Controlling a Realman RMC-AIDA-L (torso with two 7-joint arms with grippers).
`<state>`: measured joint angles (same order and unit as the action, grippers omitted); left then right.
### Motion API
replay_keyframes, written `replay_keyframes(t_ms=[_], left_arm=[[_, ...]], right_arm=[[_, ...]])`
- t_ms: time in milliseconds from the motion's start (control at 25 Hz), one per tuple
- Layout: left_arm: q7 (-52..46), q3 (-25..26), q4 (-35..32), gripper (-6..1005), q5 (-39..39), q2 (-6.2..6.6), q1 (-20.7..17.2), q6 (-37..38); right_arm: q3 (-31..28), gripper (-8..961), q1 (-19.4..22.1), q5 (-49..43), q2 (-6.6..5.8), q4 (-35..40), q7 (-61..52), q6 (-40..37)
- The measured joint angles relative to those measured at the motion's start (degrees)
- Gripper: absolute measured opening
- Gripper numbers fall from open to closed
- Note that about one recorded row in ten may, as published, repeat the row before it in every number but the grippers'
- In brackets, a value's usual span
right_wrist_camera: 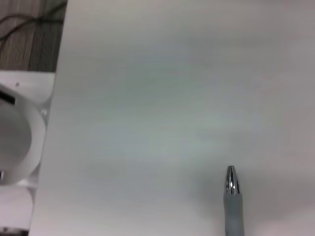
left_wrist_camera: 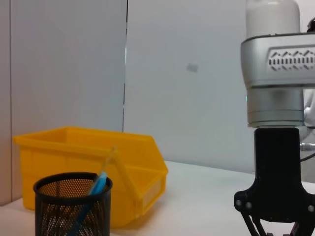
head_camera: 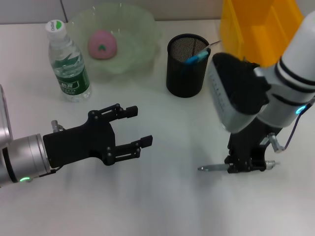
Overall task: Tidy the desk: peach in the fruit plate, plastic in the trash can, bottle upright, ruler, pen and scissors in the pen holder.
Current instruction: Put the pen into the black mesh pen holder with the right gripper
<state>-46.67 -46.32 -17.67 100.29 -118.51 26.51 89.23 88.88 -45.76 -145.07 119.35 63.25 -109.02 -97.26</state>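
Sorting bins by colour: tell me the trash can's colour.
Yellow; the trash can shows best in the left wrist view.

A grey pen (right_wrist_camera: 233, 201) with a shiny metal tip lies over the pale surface (right_wrist_camera: 167, 98), its tip pointing away from the camera, while along one edge of the surface sit a white rounded part (right_wrist_camera: 17, 142) and dark cables (right_wrist_camera: 24, 19) beyond.

Bare desk (head_camera: 167, 206) is lying open across the middle and near edge, while the pen holder (head_camera: 186, 66), yellow bin (head_camera: 256, 27), fruit plate (head_camera: 115, 46) and bottle (head_camera: 68, 64) are crowding the far edge.
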Motion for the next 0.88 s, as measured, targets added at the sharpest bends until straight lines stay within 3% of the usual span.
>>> replay_keyframes(t_ms=[400,880], left_arm=[[0.00,0.00,0.00,772,-1.81,0.04,0.03,0.21],[-0.41,0.00,-0.05,772,-2.39,-0.01,0.48,0.63]], right_arm=[[-13.44,123,3.91,2.26,-0.01,1.60,6.45,0.60],[-26.30,124,11.72,16.02,-0.01,1.22,18.28,0.68]])
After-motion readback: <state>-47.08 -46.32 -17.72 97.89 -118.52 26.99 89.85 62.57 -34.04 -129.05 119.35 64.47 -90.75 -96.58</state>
